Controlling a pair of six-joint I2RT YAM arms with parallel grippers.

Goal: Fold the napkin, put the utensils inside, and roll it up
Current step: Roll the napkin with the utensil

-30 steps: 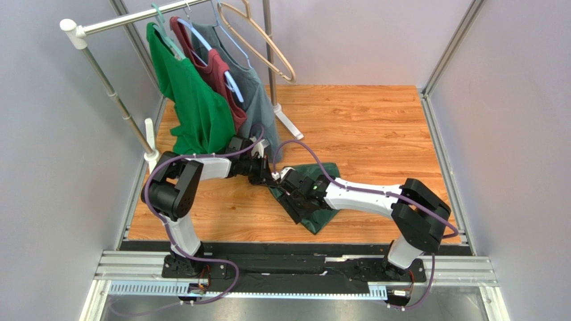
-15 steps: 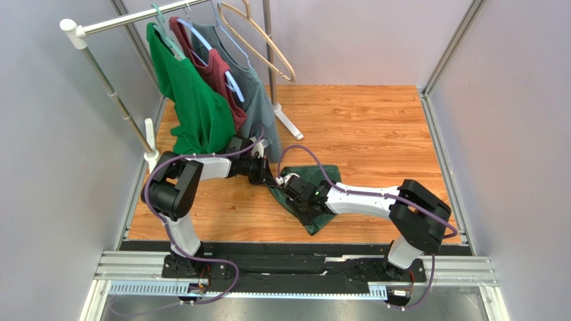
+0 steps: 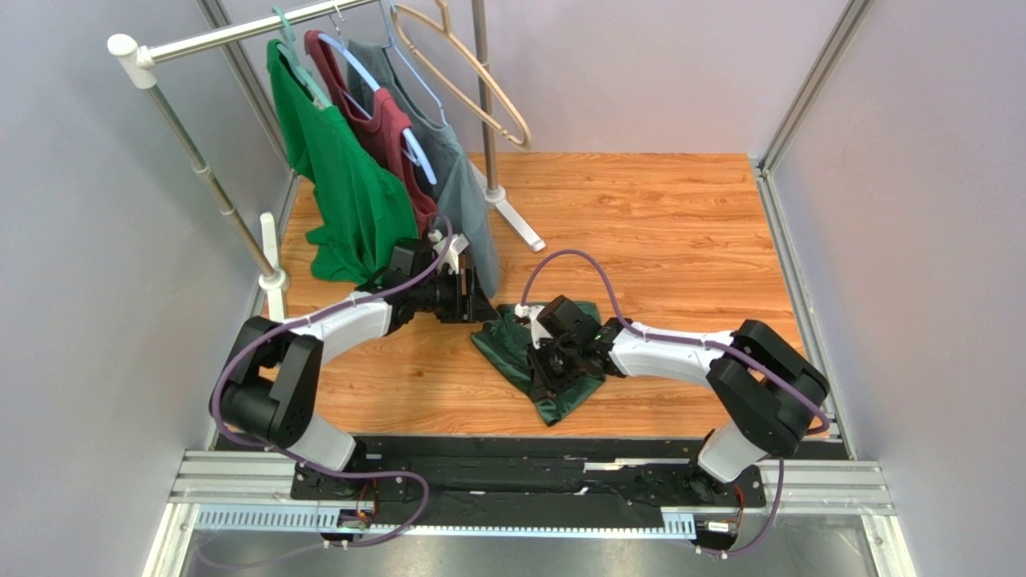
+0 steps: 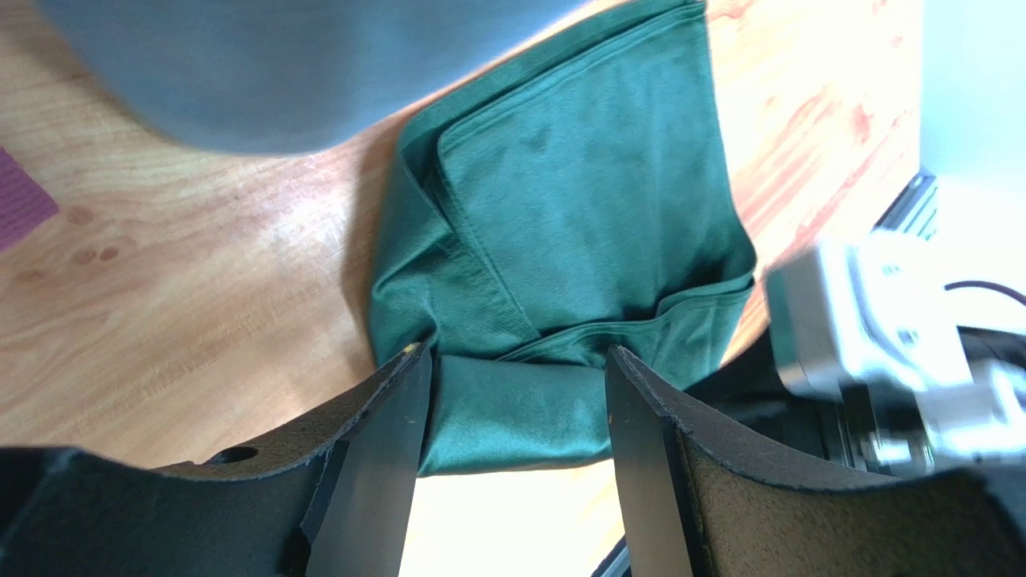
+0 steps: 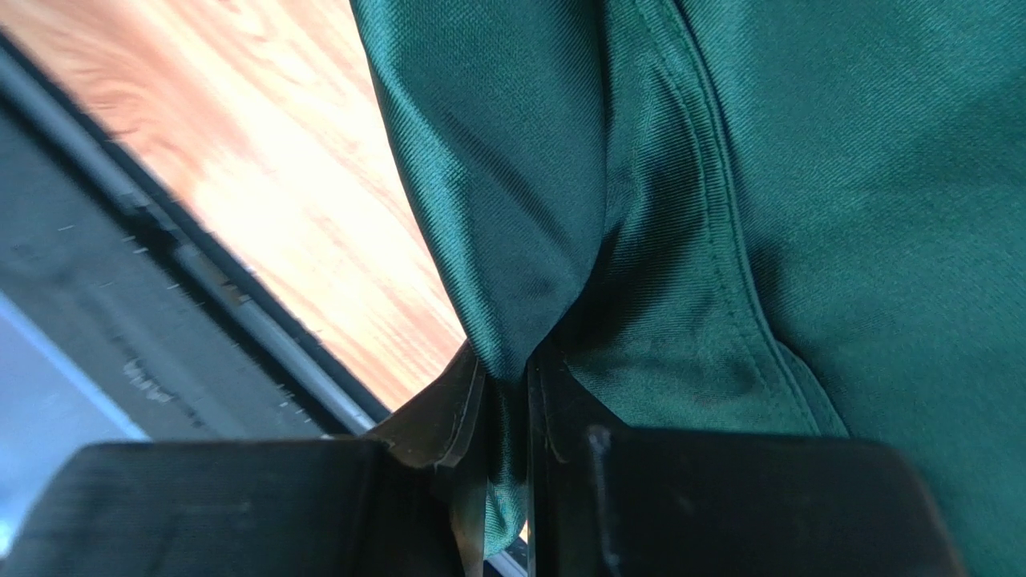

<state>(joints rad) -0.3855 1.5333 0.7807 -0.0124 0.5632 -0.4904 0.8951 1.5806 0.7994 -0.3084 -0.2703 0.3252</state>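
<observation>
Wood-grain table (image 3: 674,216), grey walls, clothes rack (image 3: 124,48) at the far left as reference.

Left gripper (image 4: 516,409): close in front of the rack, by the hem of the grey-green shirt (image 3: 464,204). Its jaws are spread wide with nothing between them, and it hovers above the cloth.

Napkin (image 3: 506,355): lies bunched and partly folded on the table, just right of the rack's foot, on the nearer side. Several layers and hems overlap unevenly.

Right gripper (image 5: 506,421): over the napkin's side away from the rack, its jaws pinched tight on a raised ridge of the green fabric.

Fork: not visible in any view.

Judged step: folding.
- You likely hold more than one layer, so lift only slightly and check what comes up.
- Keep the carry low and slow, because thin cloth slides on this surface.
- Consider pinning the rack-side edge with your left gripper, minding the shirt hem beside it.
</observation>
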